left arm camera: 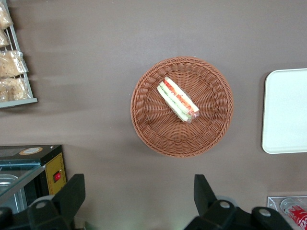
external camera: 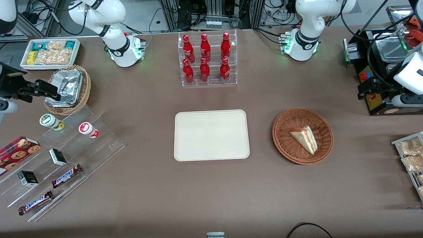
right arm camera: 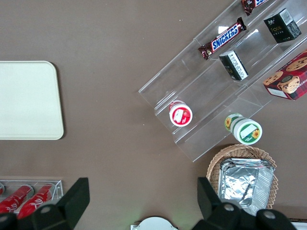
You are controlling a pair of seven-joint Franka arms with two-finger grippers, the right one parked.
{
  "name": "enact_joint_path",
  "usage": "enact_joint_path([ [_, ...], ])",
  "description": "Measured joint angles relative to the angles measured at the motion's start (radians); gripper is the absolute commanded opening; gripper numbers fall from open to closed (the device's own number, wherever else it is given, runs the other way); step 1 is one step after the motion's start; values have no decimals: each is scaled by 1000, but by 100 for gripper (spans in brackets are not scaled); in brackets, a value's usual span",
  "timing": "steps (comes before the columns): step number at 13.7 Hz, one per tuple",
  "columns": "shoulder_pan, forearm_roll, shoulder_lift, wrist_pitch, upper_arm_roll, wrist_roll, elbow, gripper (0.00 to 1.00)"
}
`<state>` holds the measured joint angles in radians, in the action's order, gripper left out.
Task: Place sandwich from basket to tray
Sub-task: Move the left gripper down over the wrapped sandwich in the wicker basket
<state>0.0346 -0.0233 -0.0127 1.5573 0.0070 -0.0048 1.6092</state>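
The sandwich [external camera: 305, 138], a pale wedge with red and green filling, lies in the round reddish-brown basket [external camera: 283, 127]. The cream tray [external camera: 211, 135] sits bare beside the basket, toward the parked arm's end. My gripper [external camera: 365, 88] hovers high above the table at the working arm's end, a little farther from the front camera than the basket. In the left wrist view the gripper [left arm camera: 139, 196] is open with nothing between its fingers [left arm camera: 72, 191]. It is well apart from the basket [left arm camera: 144, 115], the sandwich [left arm camera: 177, 99] and the tray [left arm camera: 288, 110].
A black machine with a red button [external camera: 366, 76] stands close by the gripper. A rack of snack packets [external camera: 411, 158] lies at the working arm's end. A clear rack of red bottles [external camera: 208, 59] stands farther back than the tray. Acrylic steps with snacks [external camera: 59, 155] are at the parked arm's end.
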Motion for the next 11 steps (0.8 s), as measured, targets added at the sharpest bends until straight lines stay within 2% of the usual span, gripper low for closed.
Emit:
enact_joint_path([
  [6,0,1,17,4,-2,-10,18,100],
  [8,0,1,32,92,-10,-18,94,100],
  [11,0,1,39,315,-28,-142,276,100],
])
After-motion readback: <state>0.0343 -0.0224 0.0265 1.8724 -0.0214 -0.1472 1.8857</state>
